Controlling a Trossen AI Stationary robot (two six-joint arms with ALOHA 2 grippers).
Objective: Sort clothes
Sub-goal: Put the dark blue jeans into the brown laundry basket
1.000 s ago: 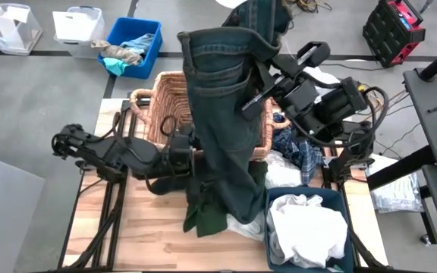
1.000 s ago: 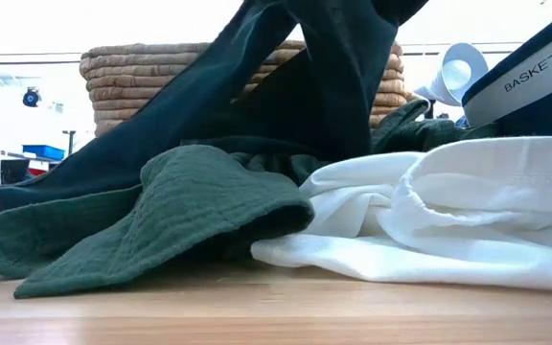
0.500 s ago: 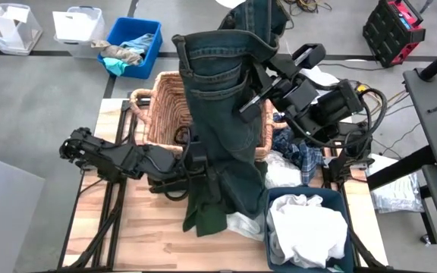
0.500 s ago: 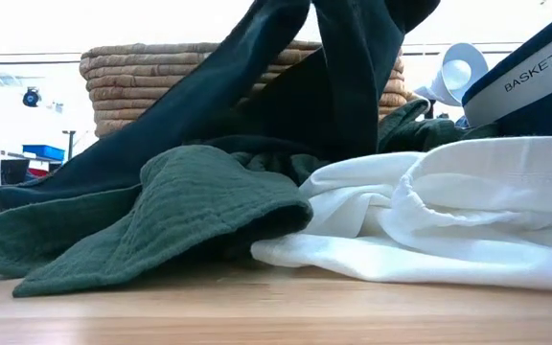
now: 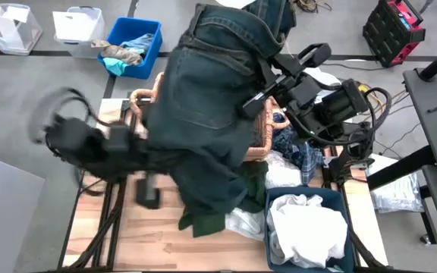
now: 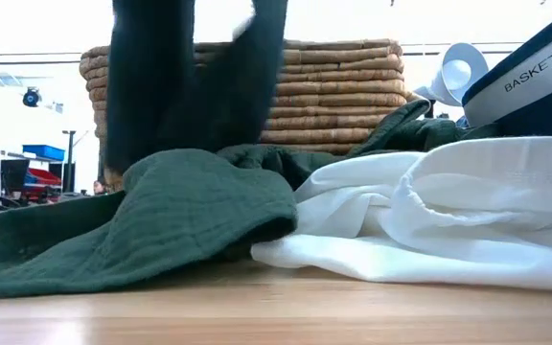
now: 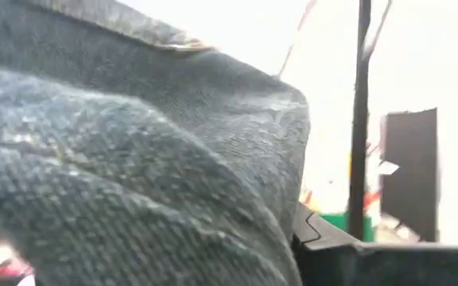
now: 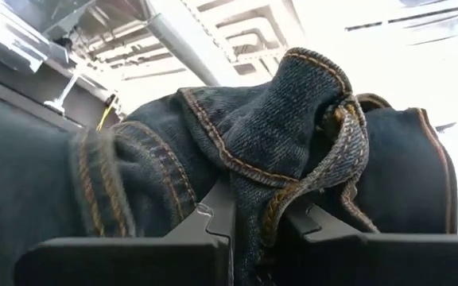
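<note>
A pair of dark blue jeans [image 5: 203, 98] hangs spread above the wicker basket [image 5: 144, 102], its legs [image 6: 161, 86] dangling in front of the basket in the low view. My right gripper [image 5: 273, 67] is shut on the jeans' top, high over the basket's right side. My left gripper [image 7: 293, 254] is shut on the jeans lower down; the denim hides it from above, where only its blurred arm [image 5: 89, 140] shows. A dark green garment [image 6: 161, 220] and a white one [image 6: 429, 211] lie on the table. My left gripper has denim [image 7: 173, 159] filling its wrist view, right against one finger [image 7: 372, 266]. The cloth hides which part it holds and how many layers. The jeans are drawn out toward the table's left from it. My right gripper pinches a bunched fold of the stitched waistband [image 8: 293, 183] between its two fingers [image 8: 213, 230], pointing slantwise upward. Several layers are gathered there. The jeans hang below it, clear of the table.
A blue bin [image 5: 332, 199] with white clothes stands at the near right. A navy plaid garment [image 5: 298, 152] lies beside the basket. On the floor beyond the table are a blue bin [image 5: 131, 42] of rags and clear boxes [image 5: 78, 23].
My left gripper has taken hold of the jeans' lower part and swung up and toward the table's left edge. The legs have been pulled left and lifted off the green garment, spreading the jeans wide, while the waistband stays in place.
</note>
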